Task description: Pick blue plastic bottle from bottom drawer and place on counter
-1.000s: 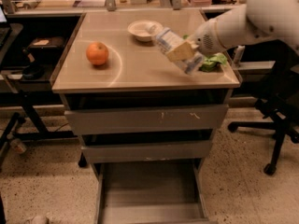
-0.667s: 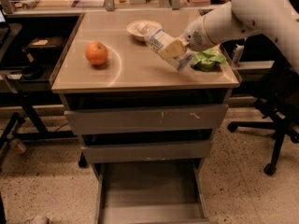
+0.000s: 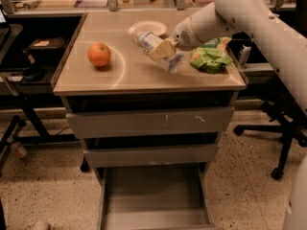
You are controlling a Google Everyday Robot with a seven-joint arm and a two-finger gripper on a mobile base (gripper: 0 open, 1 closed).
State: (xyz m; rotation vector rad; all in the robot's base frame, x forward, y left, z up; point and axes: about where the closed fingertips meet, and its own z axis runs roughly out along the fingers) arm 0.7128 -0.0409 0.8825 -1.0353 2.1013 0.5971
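My gripper is shut on the blue plastic bottle, a clear bottle with a pale label. It holds it tilted, cap end up-left, just above the tan counter, in front of the white bowl. The white arm reaches in from the upper right. The bottom drawer stands pulled open below, and its grey floor shows nothing in it.
An orange sits on the counter's left part by a faint white arc. A green snack bag lies at the right edge. Two shut drawer fronts sit under the counter. A black office chair base stands at the right, a black stand at the left.
The arm has carried the bottle leftward and a little farther in over the counter, away from the green bag and toward the bowl. The orange, bowl and bag have not moved.
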